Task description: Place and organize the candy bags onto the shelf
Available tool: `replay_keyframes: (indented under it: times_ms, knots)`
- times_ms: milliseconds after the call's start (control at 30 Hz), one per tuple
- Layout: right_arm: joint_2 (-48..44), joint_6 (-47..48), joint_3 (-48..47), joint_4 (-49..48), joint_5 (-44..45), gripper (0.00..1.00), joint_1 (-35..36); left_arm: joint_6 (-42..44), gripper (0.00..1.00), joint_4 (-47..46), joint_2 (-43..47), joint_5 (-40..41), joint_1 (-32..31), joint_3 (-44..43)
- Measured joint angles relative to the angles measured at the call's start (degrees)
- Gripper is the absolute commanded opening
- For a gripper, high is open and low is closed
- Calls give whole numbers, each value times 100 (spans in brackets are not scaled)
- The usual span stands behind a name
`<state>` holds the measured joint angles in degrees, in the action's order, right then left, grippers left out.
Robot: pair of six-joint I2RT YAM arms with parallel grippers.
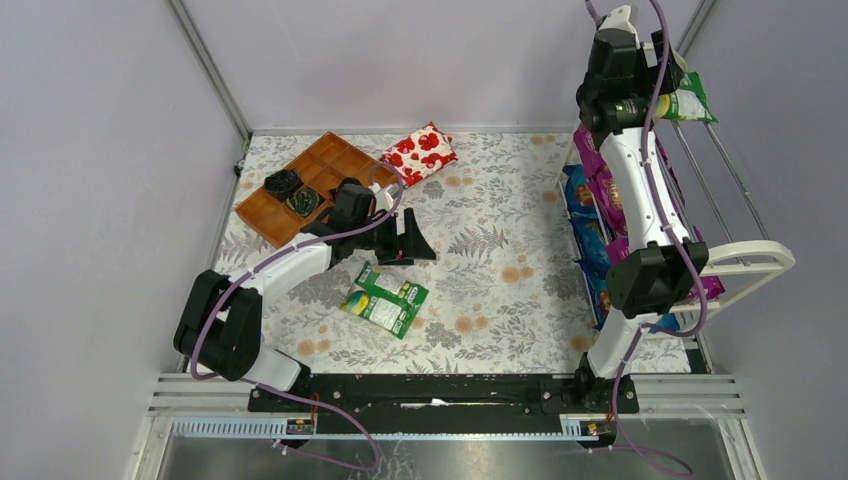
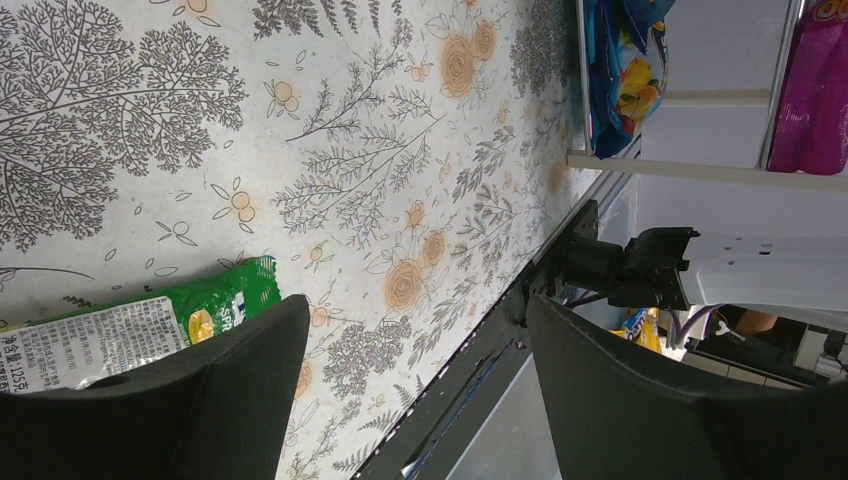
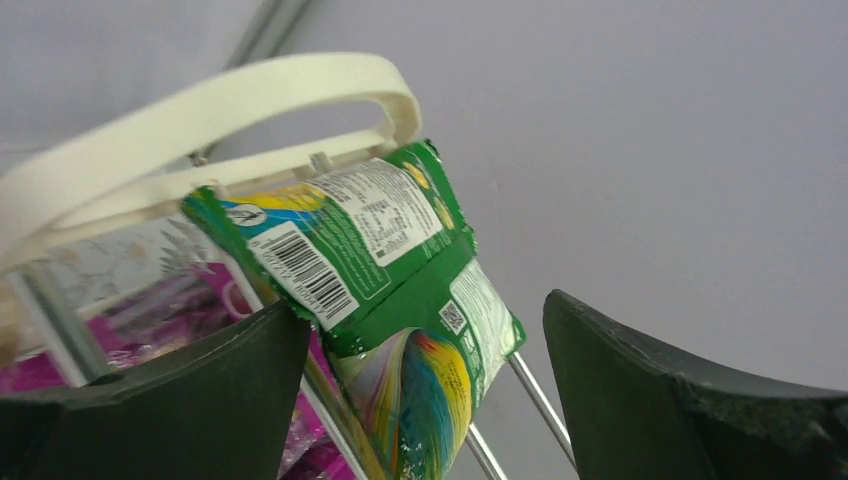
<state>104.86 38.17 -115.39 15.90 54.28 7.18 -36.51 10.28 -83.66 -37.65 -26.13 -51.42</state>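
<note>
— Green-and-white bag (image 3: 390, 270): where is it found?
— At the far end of the shelf (image 3: 200, 110), on the right, ungripped between the wide-open jaws of the right gripper (image 3: 425, 310).
— How is it left well?
— The gripper is best drawn straight back, so nothing is dragged off.

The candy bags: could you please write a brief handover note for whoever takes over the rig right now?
Left gripper: open, empty, hovering over the table beside the green bag lying there.
Right gripper: open at the top of the shelf; a second green bag rests on the top rods, not gripped.
Done: purple bags sit on the shelf lower down.
Left: shelve the green bag from the table.
</note>
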Motion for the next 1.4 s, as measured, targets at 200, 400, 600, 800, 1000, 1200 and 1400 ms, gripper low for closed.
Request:
replay_keyframes:
  times_ms: [200, 400, 600, 800, 1000, 1200, 1400]
  knots:
    - [0, -599, -378, 549, -518, 95, 68, -20, 84, -50, 0, -37, 0, 2]
    - [0, -1244, -826, 1128, -1211, 94, 70, -55, 84, -94, 2, -81, 0, 9]
    - [-90, -1867, -949, 1458, -1943, 95, 70, -98, 84, -114, 4, -149, 0, 33]
    - [-166, -2063, -946, 1650, -2079, 76, 20, -105, 85, -142, 4, -188, -2, 44]
    - [-214, -1917, -811, 1698, -2074, 78, -122, -103, 85, -142, 4, -192, -46, 44]
    - [-210, -1731, -802, 1707, -2083, 70, -205, -103, 85, -140, 4, -205, -59, 44]
    - [-90, -1670, -813, 1775, -2092, 72, -225, -103, 85, -140, 4, -208, -59, 44]
